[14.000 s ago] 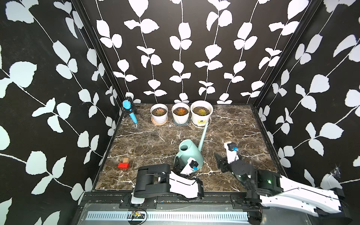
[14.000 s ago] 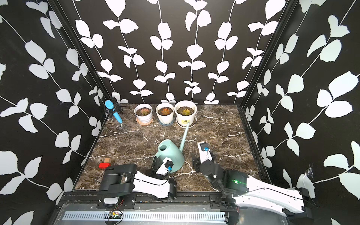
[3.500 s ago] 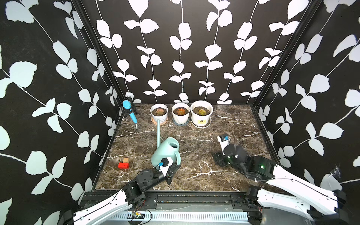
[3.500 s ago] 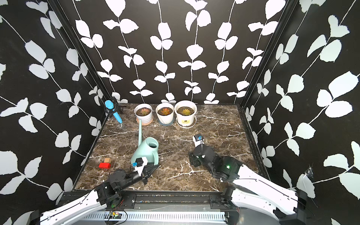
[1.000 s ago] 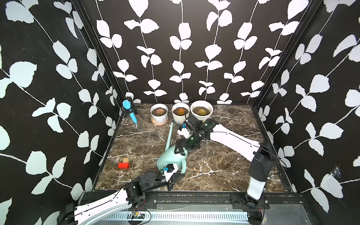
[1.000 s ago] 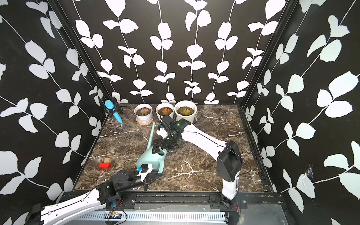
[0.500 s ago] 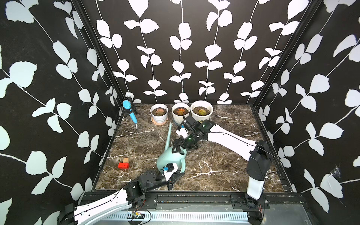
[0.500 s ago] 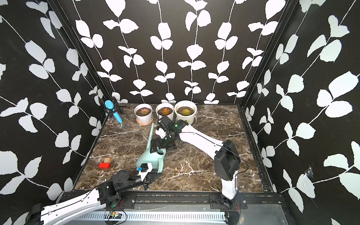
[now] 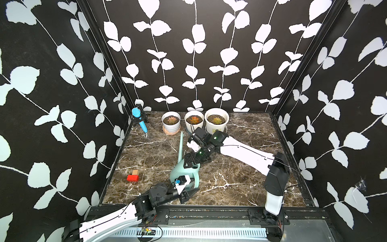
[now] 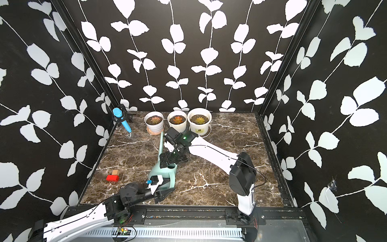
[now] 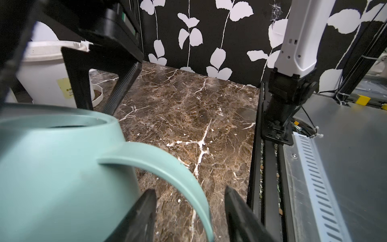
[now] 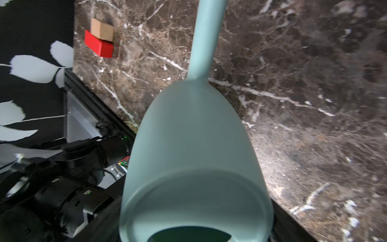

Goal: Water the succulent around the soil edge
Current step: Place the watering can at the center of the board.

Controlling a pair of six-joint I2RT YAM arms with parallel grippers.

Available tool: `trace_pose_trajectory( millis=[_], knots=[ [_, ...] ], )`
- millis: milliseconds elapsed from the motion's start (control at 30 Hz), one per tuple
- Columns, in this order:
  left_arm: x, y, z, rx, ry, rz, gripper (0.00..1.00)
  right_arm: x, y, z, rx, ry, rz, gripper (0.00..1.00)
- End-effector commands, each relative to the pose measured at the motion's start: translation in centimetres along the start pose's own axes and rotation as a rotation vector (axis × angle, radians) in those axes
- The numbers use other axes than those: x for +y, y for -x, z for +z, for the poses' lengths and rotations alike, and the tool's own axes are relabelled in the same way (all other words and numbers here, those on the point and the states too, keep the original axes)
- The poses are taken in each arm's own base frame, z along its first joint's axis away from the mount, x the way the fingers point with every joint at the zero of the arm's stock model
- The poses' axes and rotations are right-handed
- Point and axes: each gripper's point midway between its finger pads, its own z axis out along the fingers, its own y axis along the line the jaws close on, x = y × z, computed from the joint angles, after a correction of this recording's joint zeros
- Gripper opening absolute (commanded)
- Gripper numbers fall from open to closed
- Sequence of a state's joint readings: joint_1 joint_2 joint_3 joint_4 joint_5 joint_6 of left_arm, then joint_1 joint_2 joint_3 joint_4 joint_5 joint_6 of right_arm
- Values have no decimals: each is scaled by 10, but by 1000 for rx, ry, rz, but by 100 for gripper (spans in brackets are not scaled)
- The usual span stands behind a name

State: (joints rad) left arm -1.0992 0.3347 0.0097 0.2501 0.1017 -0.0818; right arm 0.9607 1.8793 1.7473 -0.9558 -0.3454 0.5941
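Left wrist: left gripper [image 11: 189, 190] open, straddling watering can [image 11: 52, 167] handle, no pinch (right gripper [image 9: 191, 162] at can mouth, grip unclear). Spout axis points back at succulent pots [image 9: 171, 126] on rear edge, tip just short; right arm nearer.

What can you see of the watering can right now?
The watering can is pale teal, matte, plastic-looking: a rounded body, a long thin spout aimed at the pots, a round fill hole and a loop handle. It stands near the front of the table. The open left hand straddles the handle without clamping it; the right hand is at the fill rim, grip unclear.
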Motion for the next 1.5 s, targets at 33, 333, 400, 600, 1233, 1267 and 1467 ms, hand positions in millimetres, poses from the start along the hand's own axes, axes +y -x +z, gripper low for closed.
trace_pose_trajectory(
  millis=[33,333,400,600,1233,1267,1467],
  knots=[
    [7,-16,0,40,41,-1,84,-38,-12,-6,24,-226,14,66],
    [29,-19,-4,50,174,-34,99,-64,-12,-22,15,-446,20,72],
    [37,-17,-6,51,217,-42,99,-69,-9,-26,15,-490,26,77],
    [47,-3,-8,56,285,-28,99,-63,8,-25,12,-515,39,99],
    [21,29,5,149,248,-196,99,-63,30,-85,-381,-258,281,99],
    [17,32,8,162,249,-183,99,-66,26,-90,-396,-252,286,99],
    [28,29,13,290,435,-165,99,-84,-15,-106,-359,-301,246,79]
  ],
)
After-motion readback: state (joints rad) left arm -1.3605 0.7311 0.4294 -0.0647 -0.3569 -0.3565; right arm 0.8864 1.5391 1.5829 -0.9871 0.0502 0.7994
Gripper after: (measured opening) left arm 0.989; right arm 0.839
